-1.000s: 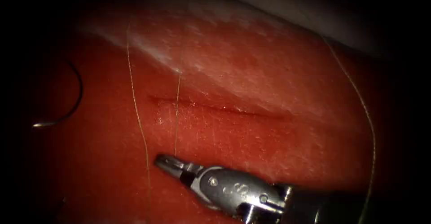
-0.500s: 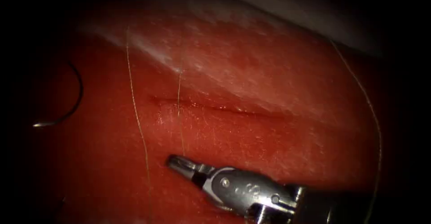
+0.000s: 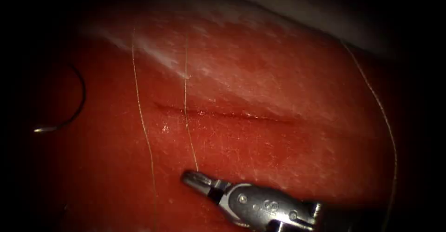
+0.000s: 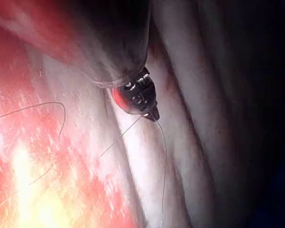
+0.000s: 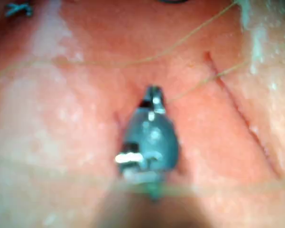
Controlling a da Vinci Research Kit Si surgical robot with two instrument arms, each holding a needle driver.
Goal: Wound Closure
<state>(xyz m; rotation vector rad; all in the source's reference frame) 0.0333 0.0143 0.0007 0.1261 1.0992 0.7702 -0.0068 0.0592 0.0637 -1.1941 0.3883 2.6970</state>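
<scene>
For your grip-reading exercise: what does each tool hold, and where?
The right tool grips the thread below the cut. The left tool grips thread too. The needle lies free, left.

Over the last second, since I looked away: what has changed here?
The right tool, jaws shut on the thread, slid right and lower in the endoscope view, drawing the strand across the cut straighter. The needle stayed free on the tissue, left of the cut. The left tool holds thread.
</scene>
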